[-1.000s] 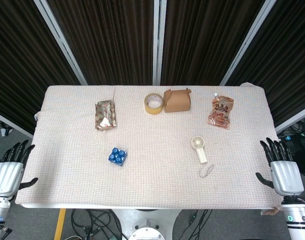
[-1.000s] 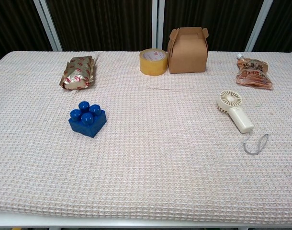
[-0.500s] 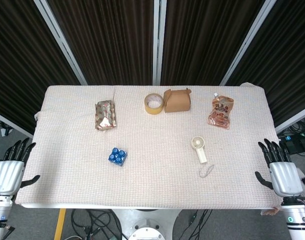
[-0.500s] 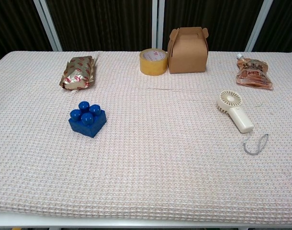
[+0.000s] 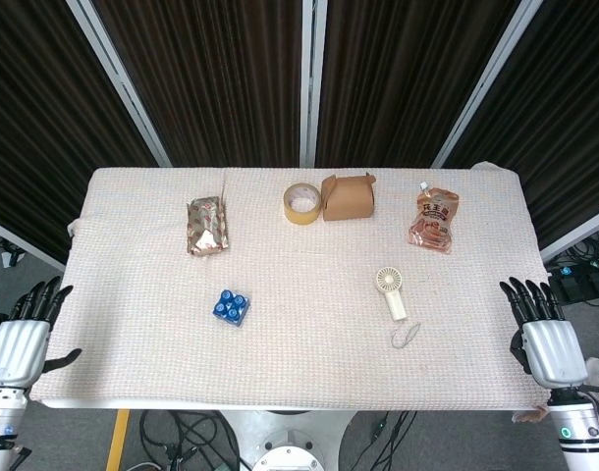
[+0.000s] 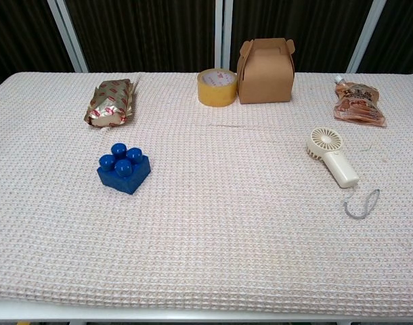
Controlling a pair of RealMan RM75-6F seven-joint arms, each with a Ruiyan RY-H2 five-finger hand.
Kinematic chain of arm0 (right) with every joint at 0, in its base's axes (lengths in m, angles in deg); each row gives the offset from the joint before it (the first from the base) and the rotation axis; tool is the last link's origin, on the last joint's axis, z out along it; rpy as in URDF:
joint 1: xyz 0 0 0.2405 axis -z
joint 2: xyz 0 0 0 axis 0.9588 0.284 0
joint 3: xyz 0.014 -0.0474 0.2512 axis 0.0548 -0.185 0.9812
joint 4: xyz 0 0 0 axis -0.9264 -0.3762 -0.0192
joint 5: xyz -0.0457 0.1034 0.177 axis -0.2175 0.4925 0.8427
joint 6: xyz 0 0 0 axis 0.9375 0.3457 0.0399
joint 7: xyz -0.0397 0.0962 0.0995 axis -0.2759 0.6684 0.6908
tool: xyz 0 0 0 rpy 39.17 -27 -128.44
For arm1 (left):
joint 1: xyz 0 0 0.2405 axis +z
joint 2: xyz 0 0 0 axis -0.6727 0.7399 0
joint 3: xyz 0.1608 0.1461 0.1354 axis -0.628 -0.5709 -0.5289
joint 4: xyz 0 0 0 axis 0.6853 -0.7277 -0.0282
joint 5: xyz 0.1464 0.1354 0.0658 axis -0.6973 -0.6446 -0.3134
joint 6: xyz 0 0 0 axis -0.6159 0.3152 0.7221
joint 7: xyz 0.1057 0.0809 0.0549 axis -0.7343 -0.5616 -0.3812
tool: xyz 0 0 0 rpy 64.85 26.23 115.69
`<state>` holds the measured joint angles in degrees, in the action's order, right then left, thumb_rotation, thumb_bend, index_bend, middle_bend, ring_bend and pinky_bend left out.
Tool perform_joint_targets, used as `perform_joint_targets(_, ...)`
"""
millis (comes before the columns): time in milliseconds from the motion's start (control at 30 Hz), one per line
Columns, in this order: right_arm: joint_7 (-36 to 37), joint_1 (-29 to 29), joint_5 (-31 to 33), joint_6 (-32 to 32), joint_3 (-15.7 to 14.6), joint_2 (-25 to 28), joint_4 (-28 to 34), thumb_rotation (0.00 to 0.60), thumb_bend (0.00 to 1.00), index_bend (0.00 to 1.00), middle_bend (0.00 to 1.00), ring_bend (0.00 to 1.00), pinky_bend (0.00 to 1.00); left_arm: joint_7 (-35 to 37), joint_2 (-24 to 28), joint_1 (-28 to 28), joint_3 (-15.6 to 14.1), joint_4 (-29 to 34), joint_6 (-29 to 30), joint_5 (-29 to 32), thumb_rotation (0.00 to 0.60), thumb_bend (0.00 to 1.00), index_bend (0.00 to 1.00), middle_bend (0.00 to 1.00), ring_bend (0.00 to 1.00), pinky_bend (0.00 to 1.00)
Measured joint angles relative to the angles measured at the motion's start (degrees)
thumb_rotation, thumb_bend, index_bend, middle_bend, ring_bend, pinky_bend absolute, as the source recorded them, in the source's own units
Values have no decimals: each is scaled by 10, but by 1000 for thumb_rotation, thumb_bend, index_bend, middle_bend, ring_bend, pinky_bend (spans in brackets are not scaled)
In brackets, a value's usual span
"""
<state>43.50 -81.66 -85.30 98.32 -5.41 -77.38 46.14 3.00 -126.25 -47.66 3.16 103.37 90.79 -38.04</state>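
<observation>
Fingers on the right hand (image 5: 546, 339) and left hand (image 5: 23, 340) are spread apart and hold nothing. Nothing looks picked up yet. Nearest the right hand, the orange spouted pouch lies flat on the table (image 5: 299, 363), apart from it.

Your chest view shows neither hand; both sit outside its edges. In the head view, your left hand (image 5: 18, 339) is cut at the wrist by the bottom-left corner, and your right hand (image 5: 547, 339) loses its forearm at the bottom edge. The print on the orange spouted drink pouch (image 5: 434, 220) and on the crinkled gold foil snack packet (image 5: 206, 225) is too small to read.
</observation>
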Motion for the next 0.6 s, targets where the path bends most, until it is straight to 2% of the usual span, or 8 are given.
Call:
perform_joint_targets(67, 2, 2, -2, 1, 0, -5, -6, 600, 1000, 0, 174, 47, 105, -1, 2, 0, 1, 2, 1, 1, 600, 0, 90, 0, 0, 141)
perform_joint_targets(100, 2, 2, -2, 0, 0, -6, -7, 600, 1000, 0, 225, 121, 187, -1, 2, 0, 2, 3, 1, 1, 600, 0, 90, 0, 0, 141)
perform_joint_targets(167, 2, 2, 0, -7, 0, -5, -7, 600, 1000, 0, 369, 322, 381, -3, 4, 0, 2, 5, 2, 1, 600, 0, 90, 0, 0, 141)
perform_joint_targets(200, 1, 2, 2, -11, -1, -4, -6, 600, 1000, 0, 481, 453, 497, -3, 4, 0, 2, 6, 2, 1, 600, 0, 90, 0, 0, 141)
perform_joint_targets(300, 0, -1, 9, -34, -4, 2, 3, 600, 1000, 0, 733, 689, 666, -4, 5, 0, 1, 8, 1, 1, 600, 0, 91, 0, 0, 141)
perform_joint_targets(400, -2, -4, 16, -54, -7, 8, 11, 600, 1000, 0, 852, 788, 723, -5, 4, 0, 0, 8, -2, 2, 600, 0, 90, 0, 0, 141)
perform_joint_targets(467, -8, -6, 21, -63, -8, 10, 15, 600, 1000, 0, 894, 824, 741, -5, 3, 0, -1, 7, -4, 3, 600, 0, 90, 0, 0, 141)
perform_joint_targets(600, -12, -10, 24, -77, -9, 8, 17, 600, 1000, 0, 916, 843, 752, -6, 3, -1, -1, 6, -6, 3, 600, 0, 90, 0, 0, 141)
